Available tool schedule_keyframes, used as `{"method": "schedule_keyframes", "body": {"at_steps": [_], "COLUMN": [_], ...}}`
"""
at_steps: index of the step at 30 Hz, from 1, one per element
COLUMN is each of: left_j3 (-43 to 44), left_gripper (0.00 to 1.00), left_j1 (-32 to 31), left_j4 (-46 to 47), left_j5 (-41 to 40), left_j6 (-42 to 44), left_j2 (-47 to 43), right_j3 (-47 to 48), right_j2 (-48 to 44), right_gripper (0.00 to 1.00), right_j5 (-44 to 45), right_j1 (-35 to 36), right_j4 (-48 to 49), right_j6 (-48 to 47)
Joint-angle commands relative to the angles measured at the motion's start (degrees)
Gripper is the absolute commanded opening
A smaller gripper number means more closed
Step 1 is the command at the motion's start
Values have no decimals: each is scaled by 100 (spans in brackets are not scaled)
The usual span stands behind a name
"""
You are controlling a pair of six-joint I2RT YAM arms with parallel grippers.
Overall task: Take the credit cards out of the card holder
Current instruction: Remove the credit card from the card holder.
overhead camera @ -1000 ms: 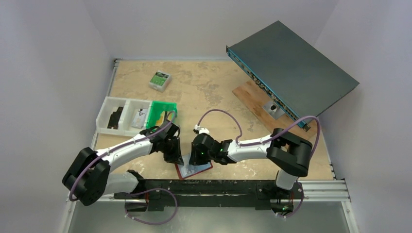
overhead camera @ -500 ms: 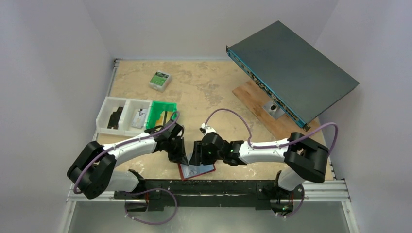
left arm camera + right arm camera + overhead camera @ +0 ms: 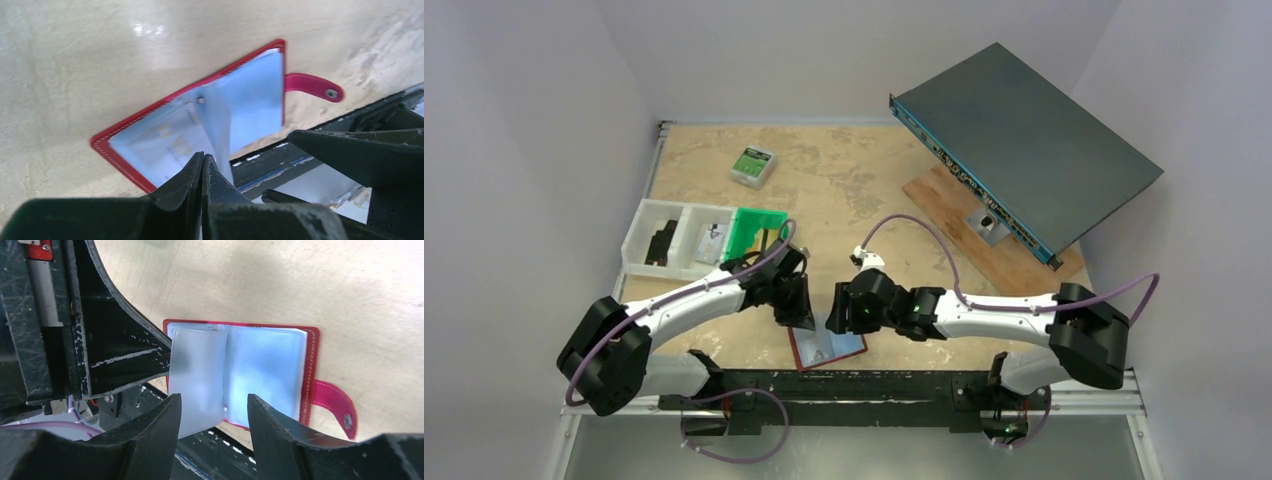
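Plainly the small red leather-like folding card holder (image 3: 829, 350) lies opened flat at the near edge of the mottled tan table (image 3: 864, 180), just beside the black mounting rail (image 3: 874, 385), with its red snap-button tab (image 3: 332, 405) sticking out on one side. Its pale grey-blue inner pockets (image 3: 265, 365) look thin, soft and glossy, and one leaf stands up from the spine. Through a pocket, one of the thin flat credit cards (image 3: 172, 145) seems to show, pale with faint gold lettering. I judge the cards light, stiff and slippery, sitting snug in floppy sleeves, so the holder is likely to lift or slide unless it is pinned down, and a card's exposed edge at the pocket mouth looks the best place to pinch. The left gripper (image 3: 202, 160) has its black fingers pressed together right at the raised leaf's edge; whether the leaf is caught between them I cannot tell. The right gripper (image 3: 214, 402) hovers over the open holder with its fingers spread apart, holding nothing
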Motion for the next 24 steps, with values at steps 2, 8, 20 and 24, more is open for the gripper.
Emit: {"method": "schedule_keyframes", "body": {"at_steps": [2,8,20,24], "left_j3": [600,1037,1335,1095], "left_gripper": [1,1,3,6], "left_j1": [-296,-610,-735,-557], "left_j4": [81,526,243,-363], "left_j5": [73,262,-10,-501], "left_j6": [41,-12,94,117], "left_j2": [218,1245,1417,556], "right_j3": [287,167,311,450], "right_j2": [-553,-1005,-771,-534], "right_gripper": [52,52,52,52], "right_j5": [876,1270,1193,938], "right_j1": [-25,-60,-38,3], "right_j4": [-796,-1298,-1397,-1100], "right_j6": [124,237,-48,-288]}}
